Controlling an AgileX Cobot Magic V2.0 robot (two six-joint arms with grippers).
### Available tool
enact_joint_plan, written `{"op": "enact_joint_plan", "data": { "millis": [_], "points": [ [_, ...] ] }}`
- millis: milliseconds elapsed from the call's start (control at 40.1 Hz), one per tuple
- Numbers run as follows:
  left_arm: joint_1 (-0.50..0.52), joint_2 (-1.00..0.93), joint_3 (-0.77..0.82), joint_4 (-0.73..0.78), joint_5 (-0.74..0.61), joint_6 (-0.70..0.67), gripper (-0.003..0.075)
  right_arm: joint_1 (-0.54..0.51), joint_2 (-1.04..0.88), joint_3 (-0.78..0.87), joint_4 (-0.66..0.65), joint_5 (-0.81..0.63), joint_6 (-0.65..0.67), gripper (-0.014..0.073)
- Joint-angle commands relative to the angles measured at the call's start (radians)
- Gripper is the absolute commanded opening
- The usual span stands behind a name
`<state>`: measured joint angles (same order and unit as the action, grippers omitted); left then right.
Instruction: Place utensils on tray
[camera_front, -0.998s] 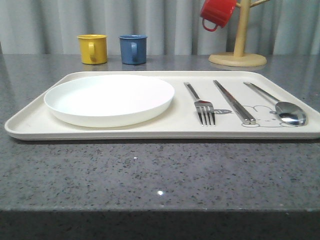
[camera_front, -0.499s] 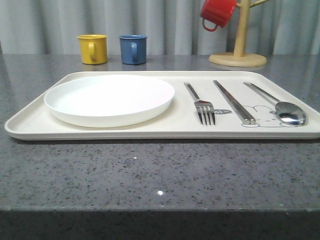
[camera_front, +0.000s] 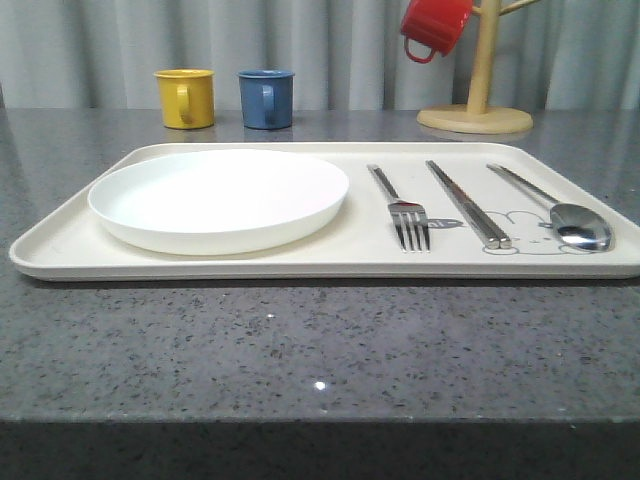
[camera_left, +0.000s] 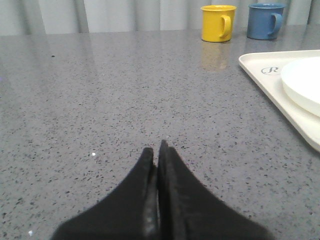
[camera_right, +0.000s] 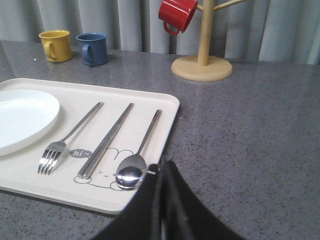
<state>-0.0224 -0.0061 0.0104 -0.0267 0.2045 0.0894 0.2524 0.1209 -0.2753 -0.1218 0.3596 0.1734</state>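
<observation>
1. Front view: the large cream-white rectangular tray (camera_front: 80, 240) lies on the grey speckled stone table (camera_front: 300, 340). On its left part sits the round white plate (camera_front: 218, 198). On its right part lie side by side the shiny silver four-tined fork (camera_front: 402, 208), the pair of long straight metal chopsticks (camera_front: 468, 203) and the silver oval-bowled spoon (camera_front: 556, 208), apart from each other and all inside the rim. I judge the placing is finished.

2. Left wrist view: the left gripper (camera_left: 159, 150) hangs low over the bare table, its black fingers pressed together with nothing between them. The tray corner is off to one side, and the yellow mug (camera_left: 218, 22) and blue mug (camera_left: 265, 21) stand far behind.

3. Right wrist view: the right gripper (camera_right: 163, 167) has its fingers closed together and empty, near the tray edge, just beside the spoon bowl. The red mug (camera_right: 177, 14) hangs on the wooden mug stand (camera_right: 202, 65).

4. The step in hand seems to be only the retreat. To do it well, the right arm should lift straight up first, so that it does not brush the spoon or push the tray.
</observation>
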Motion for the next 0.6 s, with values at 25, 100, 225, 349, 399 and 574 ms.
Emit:
{"op": "enact_joint_plan", "data": {
  "millis": [25,100,225,349,399,574],
  "points": [
    [0.004,-0.023,-0.005,-0.011,-0.082,-0.001,-0.0018,-0.045,-0.011,0.045,-0.001,-0.161,-0.011,-0.0068],
    [0.004,-0.023,-0.005,-0.011,-0.082,-0.001,-0.0018,-0.095,-0.034,0.114,0.042,-0.214,-0.023,-0.0068],
    [0.004,-0.023,-0.005,-0.011,-0.082,-0.001,-0.0018,-0.207,-0.105,0.233,0.122,-0.264,-0.039,-0.0068],
    [0.004,-0.023,-0.005,-0.011,-0.082,-0.001,-0.0018,-0.269,-0.149,0.298,0.156,-0.283,-0.047,-0.0068],
    [0.004,-0.023,-0.005,-0.011,-0.082,-0.001,-0.0018,-0.275,-0.149,0.302,0.156,-0.256,-0.054,-0.0068],
    [0.004,-0.021,-0.005,-0.011,-0.082,-0.001,-0.0018,-0.275,-0.149,0.302,0.154,-0.257,-0.071,-0.0068]
  ]
}}
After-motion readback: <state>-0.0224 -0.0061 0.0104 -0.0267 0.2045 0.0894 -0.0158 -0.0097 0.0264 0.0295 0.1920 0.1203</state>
